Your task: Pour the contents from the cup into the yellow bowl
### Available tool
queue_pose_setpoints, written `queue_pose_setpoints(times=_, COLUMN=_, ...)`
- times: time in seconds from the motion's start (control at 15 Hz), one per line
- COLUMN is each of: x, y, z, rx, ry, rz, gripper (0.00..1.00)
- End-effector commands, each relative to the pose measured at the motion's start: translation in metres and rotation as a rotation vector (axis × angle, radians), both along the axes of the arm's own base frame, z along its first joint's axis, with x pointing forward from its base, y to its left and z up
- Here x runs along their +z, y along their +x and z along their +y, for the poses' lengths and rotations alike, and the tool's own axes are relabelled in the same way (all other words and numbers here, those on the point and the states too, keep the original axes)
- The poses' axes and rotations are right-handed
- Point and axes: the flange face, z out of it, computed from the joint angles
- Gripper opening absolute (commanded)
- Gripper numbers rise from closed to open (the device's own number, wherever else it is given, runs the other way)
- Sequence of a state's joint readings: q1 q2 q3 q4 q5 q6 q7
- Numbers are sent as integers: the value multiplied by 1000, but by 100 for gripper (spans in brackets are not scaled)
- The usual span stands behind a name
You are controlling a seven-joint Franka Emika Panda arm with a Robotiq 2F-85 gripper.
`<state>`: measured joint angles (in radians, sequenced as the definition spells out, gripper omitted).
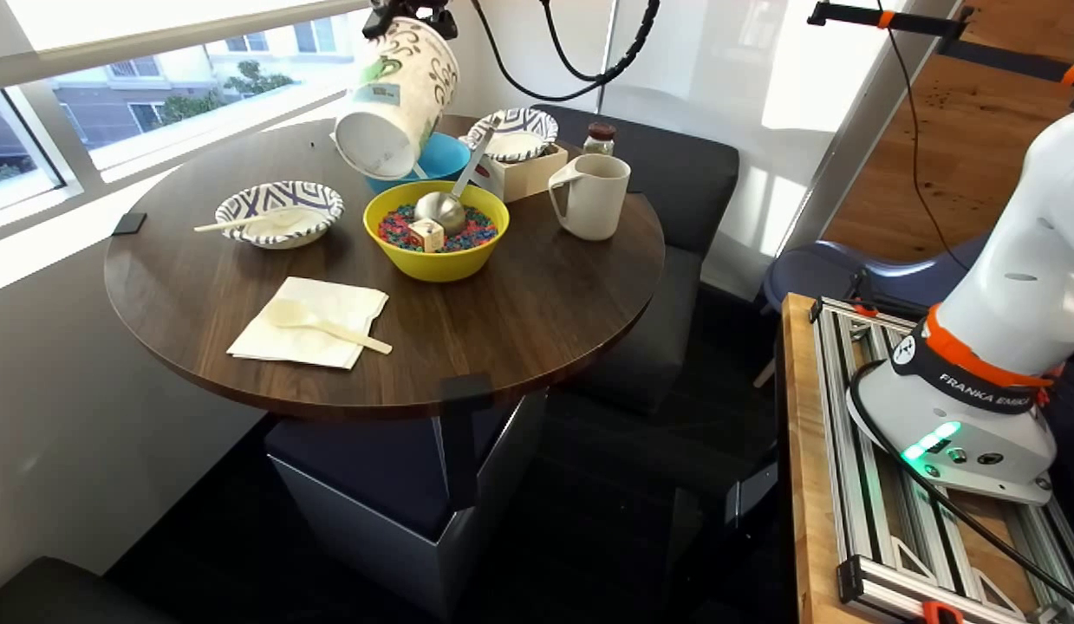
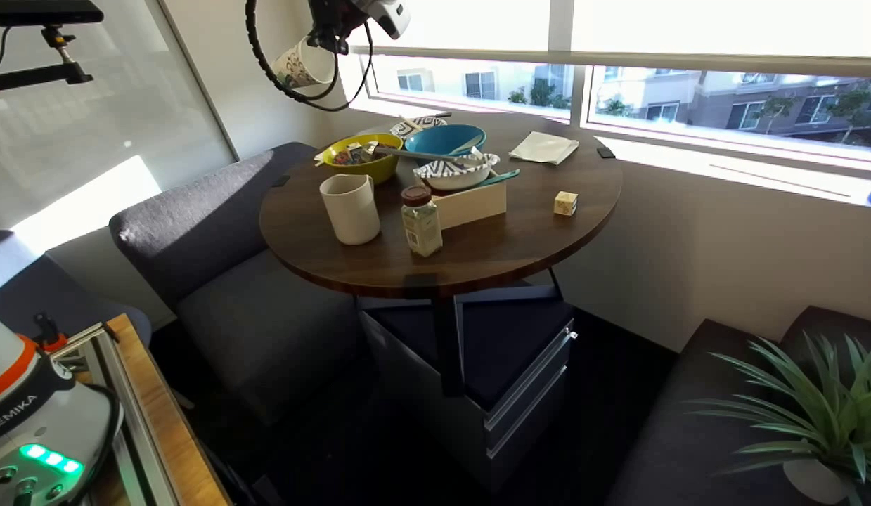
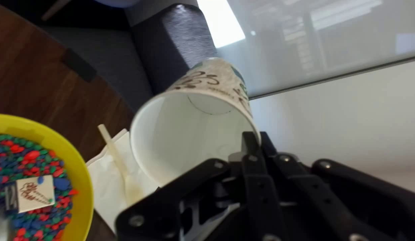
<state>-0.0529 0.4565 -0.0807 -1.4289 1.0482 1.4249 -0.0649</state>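
Observation:
My gripper is shut on the rim of the cup, one finger inside and one outside. The cup is pale with dark scrolls and green markings. It is held tilted in the air, and its inside looks empty in the wrist view. In both exterior views the gripper and cup are above the table. The yellow bowl stands below; it also shows in an exterior view and the wrist view. It holds red, blue and green bits, a wooden block and a metal scoop.
A blue bowl touches the yellow bowl's far side in view. A striped bowl, a cream mug, a jar, a wooden box with another striped bowl, a napkin and a loose block are on the table.

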Motion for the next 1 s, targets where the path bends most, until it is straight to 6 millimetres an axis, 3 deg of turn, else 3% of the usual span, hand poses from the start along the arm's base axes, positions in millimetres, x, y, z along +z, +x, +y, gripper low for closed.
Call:
queue_pose_setpoints(times=0.0, x=-14, y=21, z=7, rx=101, ry=-168, rz=-14, gripper=1)
queue_pose_setpoints(times=0.2, x=-14, y=27, z=25, rx=180, ry=-300, rz=-38, gripper=1)
queue_pose_setpoints(times=0.33, x=-1, y=27, z=43, rx=243, ry=-378, rz=-74, gripper=1)
queue_pose_setpoints(times=0.6, x=64, y=1, z=71, rx=393, ry=-513, rz=-151, gripper=1)
queue_pose_setpoints(times=0.8, x=98, y=-19, z=79, rx=523, ry=-600, rz=-193, gripper=1)
queue_pose_setpoints(times=0.87, x=110, y=-16, z=75, rx=340, ry=-644, rz=-156, gripper=1)
queue_pose_setpoints(times=0.93, x=117, y=-18, z=73, rx=322, ry=-683, rz=-160, gripper=1)
